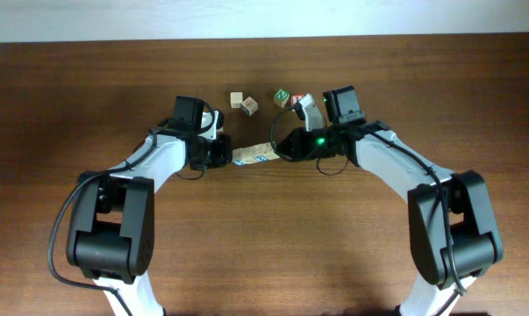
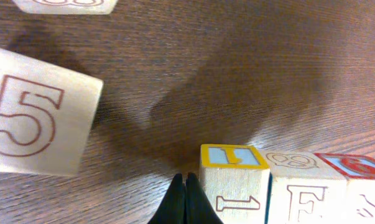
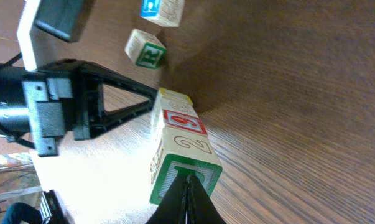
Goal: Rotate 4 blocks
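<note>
Blocks (image 1: pixel 251 156) lie in a short row at the middle of the counter (image 1: pixel 273 246), the left end effector (image 2: pixel 186 199) and right end effector (image 3: pixel 188 198) set against its opposite ends, both with fingers together and holding nothing; an off-centre push during rotation could buckle the row and scatter it.

Light-wood blocks (image 1: pixel 252 156) lie touching in one short row.
</note>
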`<action>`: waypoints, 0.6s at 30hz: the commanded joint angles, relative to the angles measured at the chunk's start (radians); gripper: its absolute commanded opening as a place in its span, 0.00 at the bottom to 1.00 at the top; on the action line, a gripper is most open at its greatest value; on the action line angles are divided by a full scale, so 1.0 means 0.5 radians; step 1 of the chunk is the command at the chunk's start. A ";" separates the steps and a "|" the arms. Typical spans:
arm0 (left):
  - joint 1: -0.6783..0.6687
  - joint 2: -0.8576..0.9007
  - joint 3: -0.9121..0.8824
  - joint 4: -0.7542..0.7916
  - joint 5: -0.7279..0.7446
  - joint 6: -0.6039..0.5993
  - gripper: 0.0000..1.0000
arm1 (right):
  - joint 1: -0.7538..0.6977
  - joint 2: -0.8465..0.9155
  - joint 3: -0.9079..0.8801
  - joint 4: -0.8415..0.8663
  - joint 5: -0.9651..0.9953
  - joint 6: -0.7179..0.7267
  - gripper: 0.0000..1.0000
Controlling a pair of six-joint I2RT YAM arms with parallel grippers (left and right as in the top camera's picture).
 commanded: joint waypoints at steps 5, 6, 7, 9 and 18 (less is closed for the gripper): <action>-0.058 0.011 0.035 0.015 0.275 0.022 0.00 | 0.142 -0.014 0.039 -0.007 -0.013 -0.001 0.04; -0.058 0.011 0.035 0.013 0.282 0.023 0.00 | 0.142 -0.014 0.039 -0.006 -0.014 0.006 0.04; -0.058 0.011 0.034 0.010 0.282 0.022 0.00 | 0.143 -0.014 0.039 -0.005 -0.014 0.007 0.04; -0.058 0.011 0.035 0.005 0.282 0.023 0.00 | 0.143 -0.014 0.040 -0.005 -0.014 0.013 0.04; -0.058 0.011 0.034 -0.007 0.289 0.023 0.00 | 0.208 -0.014 0.095 -0.006 -0.001 0.023 0.04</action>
